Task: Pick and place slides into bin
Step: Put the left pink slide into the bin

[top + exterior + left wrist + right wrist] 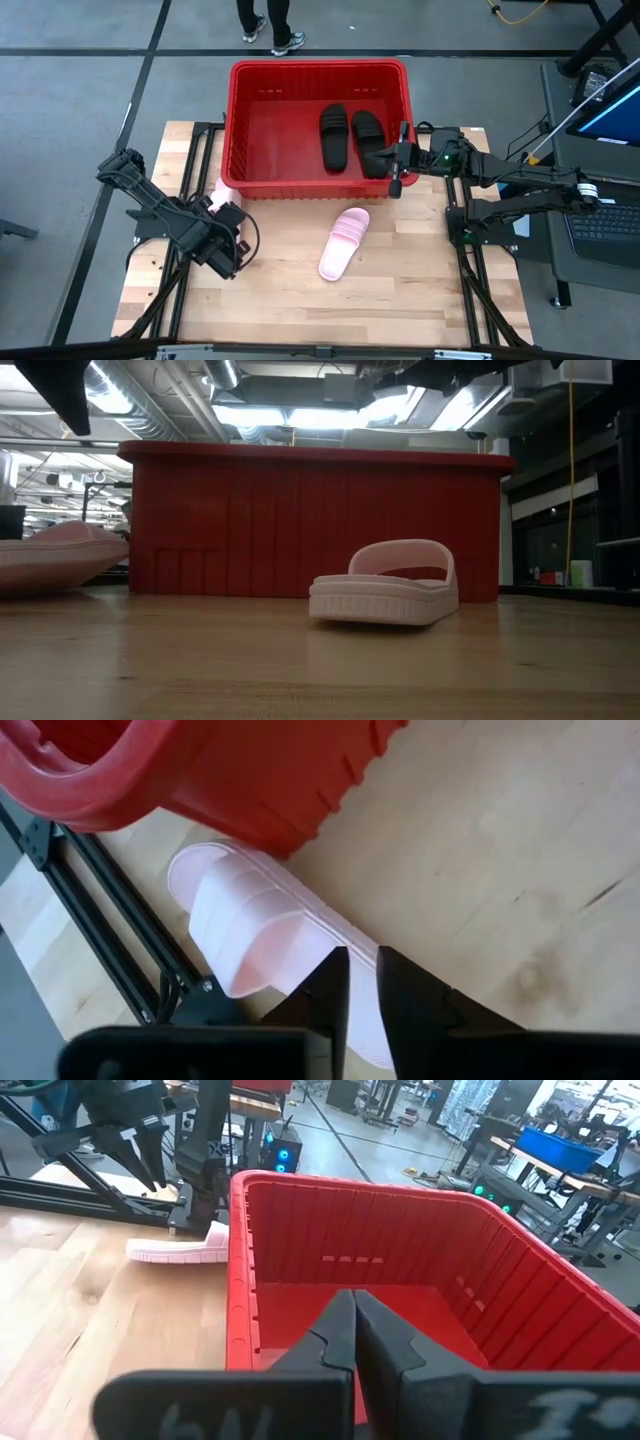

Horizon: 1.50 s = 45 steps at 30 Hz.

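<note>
Far left on the counter (400,300): left tool (228,240), fingers (325,995) parted by a narrow gap, poised just above one pale pink slide (250,930) without pinching it. That slide lying just beside the near left corner of the bin (240,120), partly tucked against the red wall, close to the dark frame rail (110,910) at the counter edge.

Toward the middle: second pink slide (344,243) flat on bare wood, sole down, strap up, just in front of the bin's near wall and apart from it, touched by neither tool.

Inside the bin, right of centre: two black slides (350,135) side by side on the red floor.

Farther right: right tool (396,172) over the bin's near right corner, fingers (335,1335) pressed together, nothing between them.

Beyond the counter, on the grey floor: feet of a person (270,35).
</note>
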Each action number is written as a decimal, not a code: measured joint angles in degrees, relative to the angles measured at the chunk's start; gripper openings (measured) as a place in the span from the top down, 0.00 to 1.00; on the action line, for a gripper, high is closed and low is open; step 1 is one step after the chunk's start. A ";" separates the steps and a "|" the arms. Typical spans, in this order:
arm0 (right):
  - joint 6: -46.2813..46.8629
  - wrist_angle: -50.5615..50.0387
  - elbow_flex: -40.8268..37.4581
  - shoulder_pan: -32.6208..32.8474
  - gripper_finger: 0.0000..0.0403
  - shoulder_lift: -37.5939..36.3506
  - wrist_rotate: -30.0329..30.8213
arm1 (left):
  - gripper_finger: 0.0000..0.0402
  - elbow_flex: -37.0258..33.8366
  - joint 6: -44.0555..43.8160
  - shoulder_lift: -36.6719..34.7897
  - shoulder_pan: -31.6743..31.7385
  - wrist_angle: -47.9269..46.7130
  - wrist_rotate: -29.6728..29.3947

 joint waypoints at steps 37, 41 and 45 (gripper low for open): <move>-0.01 -0.28 0.02 -0.02 0.98 0.00 0.11 | 0.57 -20.98 0.56 0.11 -0.92 0.01 -4.19; 0.08 -0.27 0.02 -0.02 0.98 0.02 0.48 | 0.57 -22.37 0.98 0.11 -0.92 0.00 -4.63; 0.08 -0.26 0.02 -0.04 0.98 0.02 3.00 | 0.57 -23.10 1.03 0.13 -0.92 0.00 -5.11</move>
